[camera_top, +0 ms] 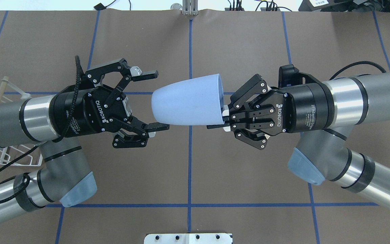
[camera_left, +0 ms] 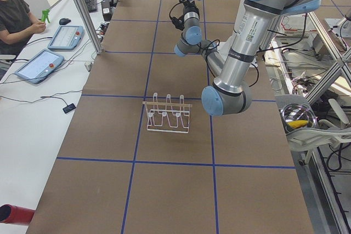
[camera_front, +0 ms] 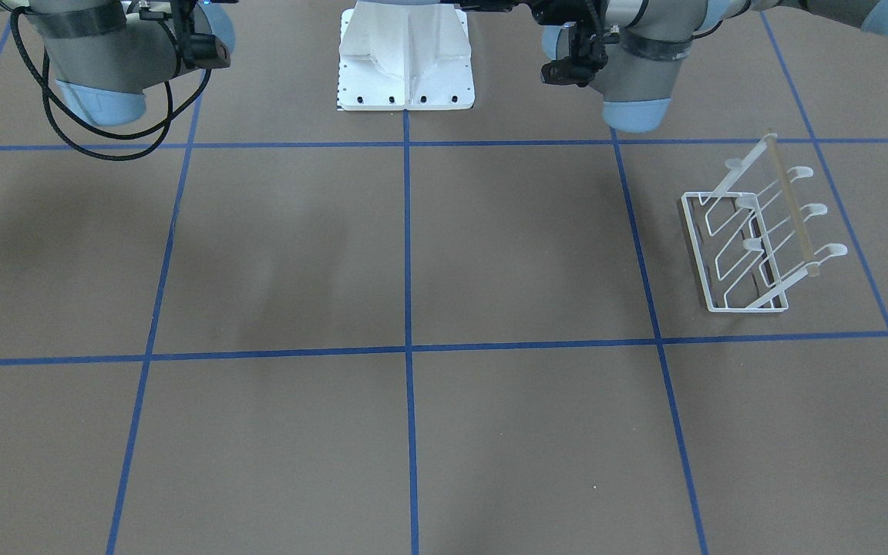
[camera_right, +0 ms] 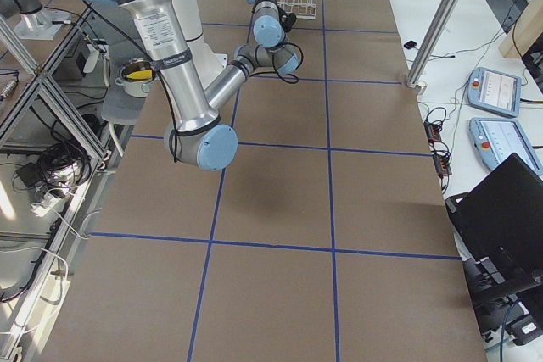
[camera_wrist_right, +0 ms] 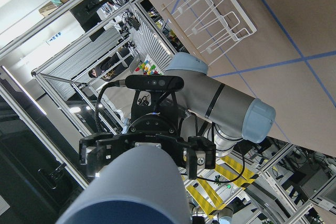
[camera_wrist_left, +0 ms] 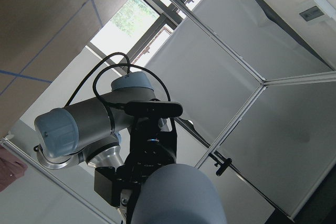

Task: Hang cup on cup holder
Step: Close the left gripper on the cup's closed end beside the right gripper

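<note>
The pale blue cup point(camera_top: 188, 105) lies on its side in the air between the two arms, its mouth towards my right gripper point(camera_top: 222, 118). That gripper is shut on the cup's rim. My left gripper point(camera_top: 160, 100) is open, its fingers spread on either side of the cup's closed end without touching it. The cup fills the bottom of the left wrist view point(camera_wrist_left: 178, 195) and of the right wrist view point(camera_wrist_right: 131, 187). The white wire cup holder point(camera_front: 752, 239) stands on the table on my left side, with nothing on its prongs. In the overhead view the cup holder point(camera_top: 2, 91) is mostly hidden under my left arm.
The white robot pedestal point(camera_front: 405, 62) sits at the table's near-robot edge. Blue tape lines cross the brown table point(camera_front: 413, 254). A black cable loop point(camera_front: 105, 131) hangs from my right arm. A person point(camera_left: 16, 15) sits at a side table with tablets.
</note>
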{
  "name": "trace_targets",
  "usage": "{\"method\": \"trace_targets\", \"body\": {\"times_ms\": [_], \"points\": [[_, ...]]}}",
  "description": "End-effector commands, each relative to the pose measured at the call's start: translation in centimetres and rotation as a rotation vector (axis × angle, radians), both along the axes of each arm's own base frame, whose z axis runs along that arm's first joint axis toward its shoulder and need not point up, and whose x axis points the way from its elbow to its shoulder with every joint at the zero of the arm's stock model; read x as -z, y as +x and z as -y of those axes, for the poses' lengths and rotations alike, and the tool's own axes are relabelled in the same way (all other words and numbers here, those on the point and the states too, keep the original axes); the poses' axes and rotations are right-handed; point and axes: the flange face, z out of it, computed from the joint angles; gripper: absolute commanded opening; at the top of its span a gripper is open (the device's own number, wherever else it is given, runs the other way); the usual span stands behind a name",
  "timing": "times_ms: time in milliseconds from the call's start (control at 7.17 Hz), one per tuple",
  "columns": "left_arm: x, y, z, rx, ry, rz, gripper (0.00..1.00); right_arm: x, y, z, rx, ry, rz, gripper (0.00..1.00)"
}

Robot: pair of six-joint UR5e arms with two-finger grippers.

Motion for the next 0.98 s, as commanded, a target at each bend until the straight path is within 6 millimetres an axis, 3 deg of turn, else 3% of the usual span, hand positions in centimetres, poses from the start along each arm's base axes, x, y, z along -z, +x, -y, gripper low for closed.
{"method": "trace_targets", "body": {"times_ms": [0, 837], "points": [[0.18, 0.14, -0.26, -0.006, 0.002, -0.004, 0.97, 0.02, -0.27, -0.24, 0.004, -0.002, 0.005, 0.0], [0.53, -0.05, -0.72, -0.013, 0.008, -0.015, 0.97, 0.17, -1.06, -0.53, -0.003, -0.027, 0.023, 0.0]]}}
